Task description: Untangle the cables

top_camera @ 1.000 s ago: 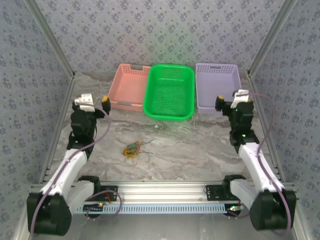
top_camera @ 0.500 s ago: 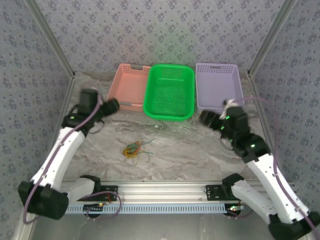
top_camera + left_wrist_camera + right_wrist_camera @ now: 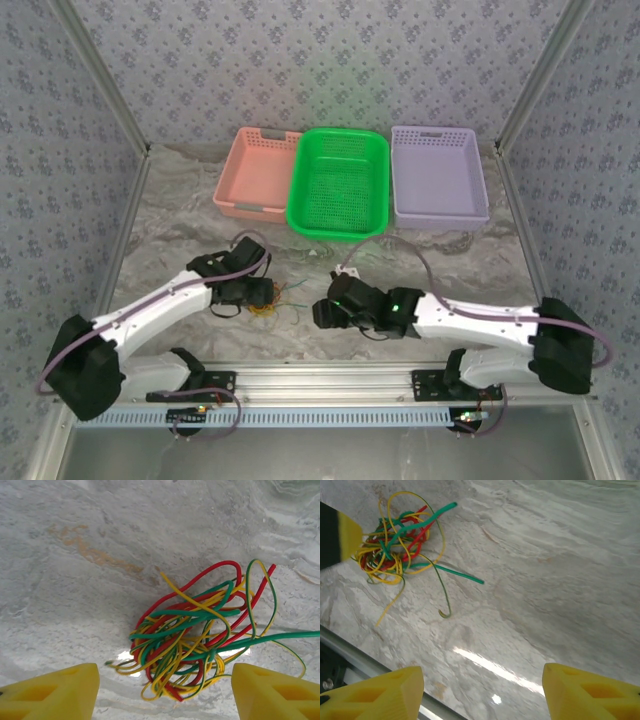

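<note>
Cables (image 3: 268,298) in yellow, red and green lie in one knotted tangle (image 3: 200,640) on the marbled tabletop (image 3: 460,262), close to its near edge and left of the middle. Over the tangle hangs the left claw (image 3: 260,296), yellow fingers (image 3: 50,692) spread wide to either side of it, released, gripping nothing; contact with the wires cannot be told. Just right of the tangle, low by the near edge, is the right claw (image 3: 320,312), fingers (image 3: 590,692) apart, released and empty. One green strand (image 3: 455,573) trails out of the tangle (image 3: 395,542) toward it. Pink basket (image 3: 255,175), green basket (image 3: 338,190) and purple basket (image 3: 438,178) stand in a row along the far edge.
</note>
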Robot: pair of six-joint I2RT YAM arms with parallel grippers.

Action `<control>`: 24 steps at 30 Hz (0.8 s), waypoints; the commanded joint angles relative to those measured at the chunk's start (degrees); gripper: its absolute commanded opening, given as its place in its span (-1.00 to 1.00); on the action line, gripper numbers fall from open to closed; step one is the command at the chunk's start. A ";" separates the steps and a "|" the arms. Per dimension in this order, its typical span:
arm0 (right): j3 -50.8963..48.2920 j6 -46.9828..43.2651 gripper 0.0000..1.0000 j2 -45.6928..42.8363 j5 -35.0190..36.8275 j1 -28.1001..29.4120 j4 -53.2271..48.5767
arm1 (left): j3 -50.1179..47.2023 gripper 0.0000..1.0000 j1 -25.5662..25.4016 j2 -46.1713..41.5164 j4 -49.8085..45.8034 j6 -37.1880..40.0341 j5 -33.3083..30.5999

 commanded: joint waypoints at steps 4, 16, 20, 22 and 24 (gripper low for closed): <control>2.80 6.32 0.28 8.29 0.79 0.43 12.92 | -0.18 0.30 -0.46 7.72 4.83 -1.49 -5.93; 6.02 8.57 0.24 22.73 -3.05 -0.39 23.13 | -7.28 -0.26 -0.44 9.64 16.89 -3.84 -0.41; 5.33 10.55 0.24 24.38 -3.72 -0.92 25.42 | -8.47 -0.46 -0.48 10.00 19.64 -4.73 0.33; 4.20 12.04 0.23 24.27 -3.73 -1.45 26.88 | -9.02 -0.61 -0.51 9.87 21.15 -5.46 1.02; 2.65 13.53 0.23 23.65 -3.76 -1.96 28.52 | -9.93 -0.78 -0.47 9.18 23.28 -6.62 1.86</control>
